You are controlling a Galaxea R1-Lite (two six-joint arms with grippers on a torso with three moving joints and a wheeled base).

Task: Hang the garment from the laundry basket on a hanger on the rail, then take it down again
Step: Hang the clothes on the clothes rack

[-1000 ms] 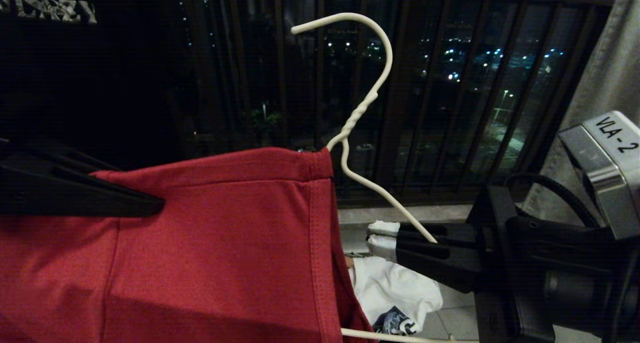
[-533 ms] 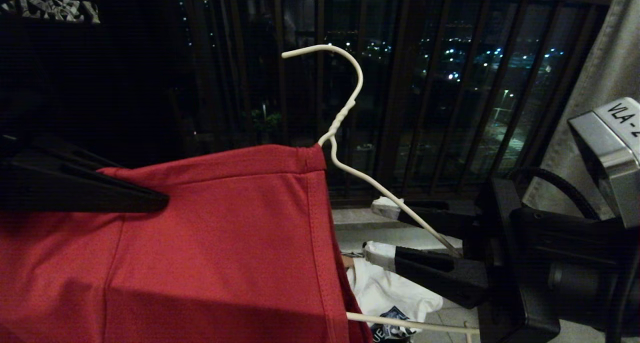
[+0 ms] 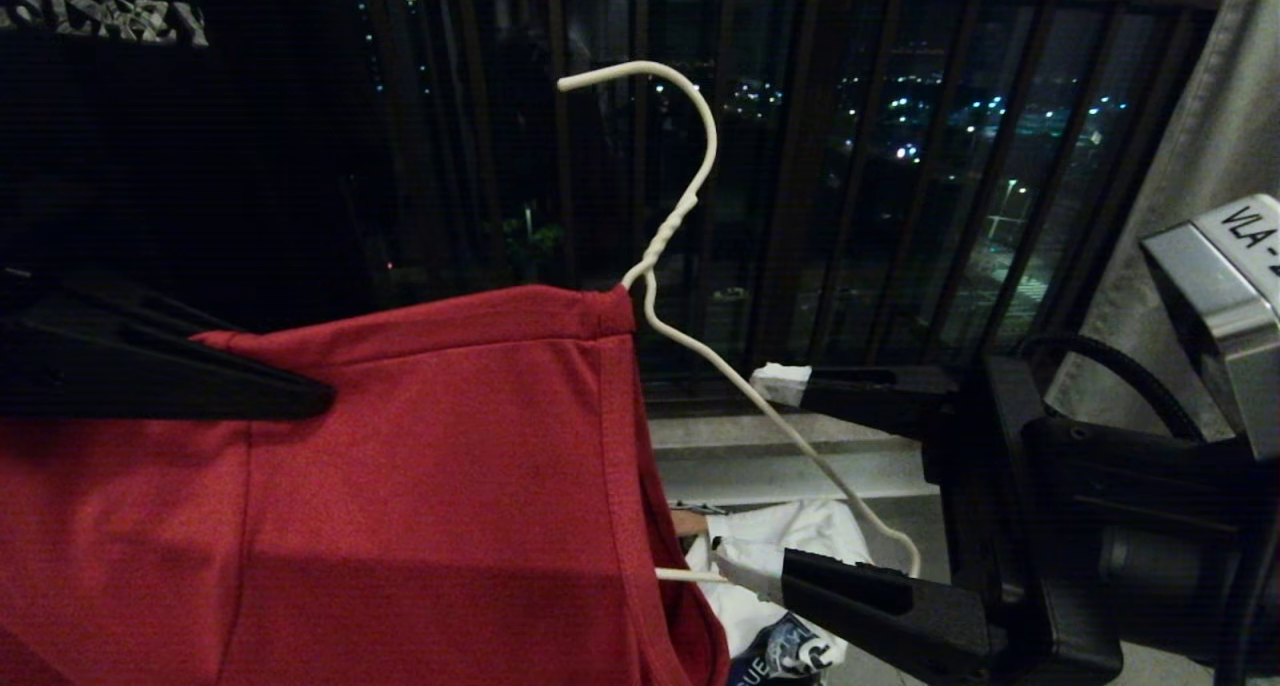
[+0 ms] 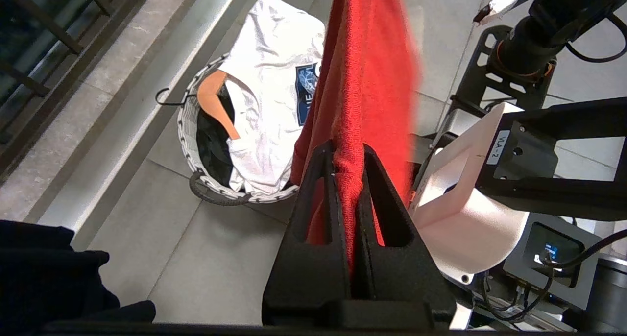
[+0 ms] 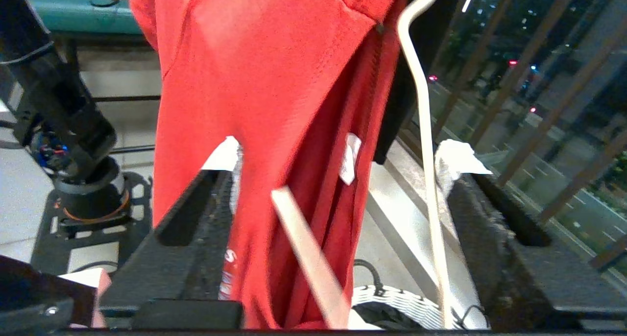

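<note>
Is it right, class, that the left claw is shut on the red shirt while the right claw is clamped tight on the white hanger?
Not quite. The left claw is shut on the red shirt, but the right claw stands open, its fingers apart on either side of the white hanger. The head view shows it.

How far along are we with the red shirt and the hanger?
Done: the red T-shirt is out of the laundry basket. In hand: the left hand is shut on its fabric; the white hanger is partly inside the shirt, between the open fingers of the right hand. Left: hanging it on the rail, unseen here, then taking it down.
</note>
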